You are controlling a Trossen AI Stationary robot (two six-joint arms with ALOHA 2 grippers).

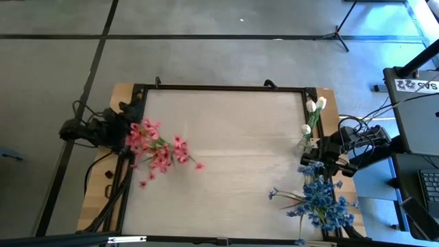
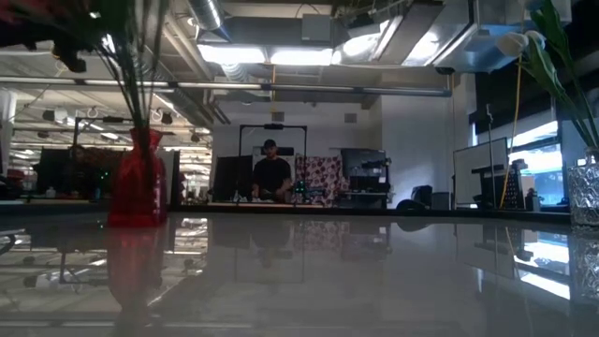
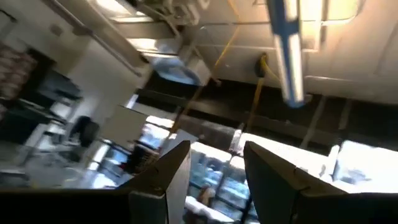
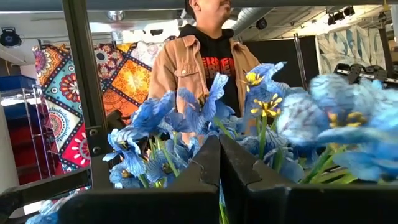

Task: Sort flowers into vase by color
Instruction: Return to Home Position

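**Flowers stood in three colour groups while both arms sat at the table's sides**

A pale, glossy table with a black frame carried three bunches of artificial flowers. The pink flowers stood at its left edge in a red translucent vase, their small blooms spreading over the table top. The white tulip-like buds on green stems stood at the right edge in a clear glass vase. The blue flowers clustered in the right corner, toward the bottom of the overhead view. From above, their blooms hid whatever held them.

The left arm sat at the table's left edge, just beside the pink flowers. The left claw was tilted up toward the ceiling. Its two dark fingers were parted with a clear gap between them and held nothing.

The right arm sat at the right edge, between the white buds and the blue flowers. The right claw had its fingers pressed together tip to tip, with nothing seen gripped. Blue blooms crowded close beyond it.

Past those blooms, a person in a tan jacket over a black hooded top stood in front of a brightly patterned cloth. In the low view, a person in dark clothes stood far across the room.
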